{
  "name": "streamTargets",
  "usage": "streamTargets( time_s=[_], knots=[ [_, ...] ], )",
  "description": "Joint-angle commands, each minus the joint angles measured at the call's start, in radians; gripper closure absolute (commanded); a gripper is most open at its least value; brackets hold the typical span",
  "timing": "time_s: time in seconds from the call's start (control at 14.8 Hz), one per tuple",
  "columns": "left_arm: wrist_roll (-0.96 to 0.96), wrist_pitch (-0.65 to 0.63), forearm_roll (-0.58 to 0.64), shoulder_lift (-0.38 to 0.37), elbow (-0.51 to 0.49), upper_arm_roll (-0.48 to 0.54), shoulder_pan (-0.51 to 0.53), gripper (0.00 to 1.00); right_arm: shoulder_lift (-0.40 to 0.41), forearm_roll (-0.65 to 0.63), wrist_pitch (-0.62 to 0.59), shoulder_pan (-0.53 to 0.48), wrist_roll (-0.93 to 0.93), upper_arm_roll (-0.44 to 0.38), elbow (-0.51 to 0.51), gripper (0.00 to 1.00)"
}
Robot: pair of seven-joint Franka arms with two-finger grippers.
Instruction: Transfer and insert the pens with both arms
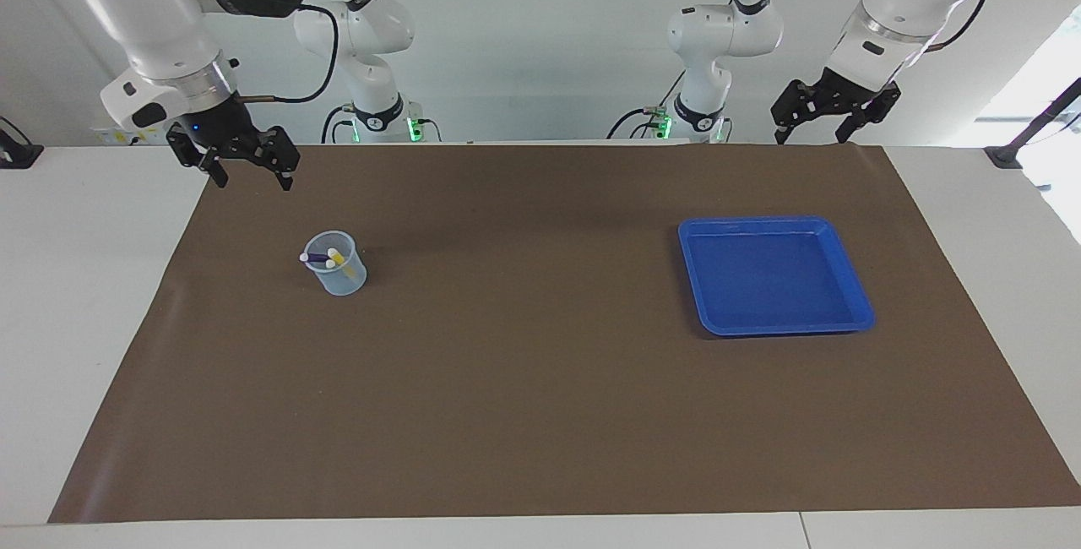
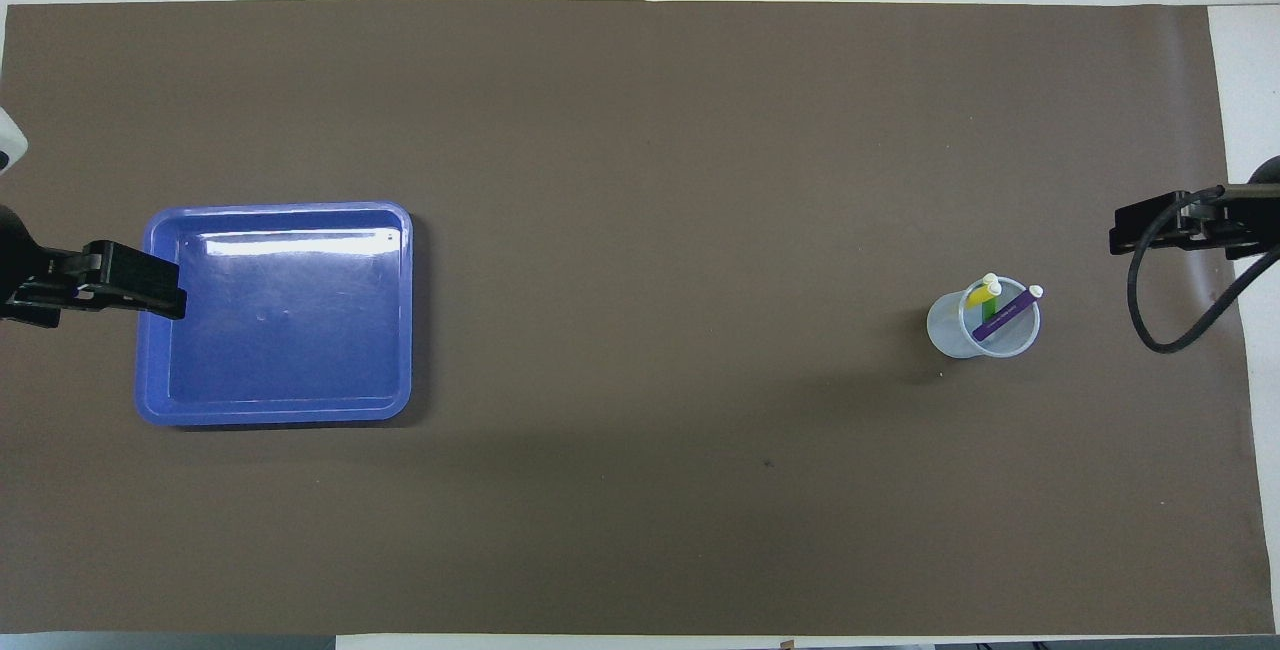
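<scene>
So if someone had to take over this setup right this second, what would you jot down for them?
Left tool: open, holding nothing, raised over the table edge nearest the robots, by the blue tray.
Right tool: open, holding nothing, hanging above the mat's corner near the cup.
Pens: the yellow pen, purple pen and green pen all stand in the clear cup, pale ends up.
Tray: nothing lies in it.
Done: all three pens are in the cup.
Left: no loose pens in sight, so the job looks finished; probably only the arms need parking.
</scene>
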Motion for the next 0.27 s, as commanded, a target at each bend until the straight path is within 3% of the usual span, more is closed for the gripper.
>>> streamTargets(
  time_s=[0.0,0.2],
  knots=[
    [0.017,0.041,0.013,0.002,-0.031,0.008,-0.014,0.0,-0.015,0.017,0.007,-0.006,-0.02,0.003,-0.015,0.0],
    [0.017,0.052,0.013,0.008,-0.033,0.008,-0.014,0.0,-0.016,0.017,0.01,-0.006,-0.018,0.003,-0.016,0.0]
  ],
)
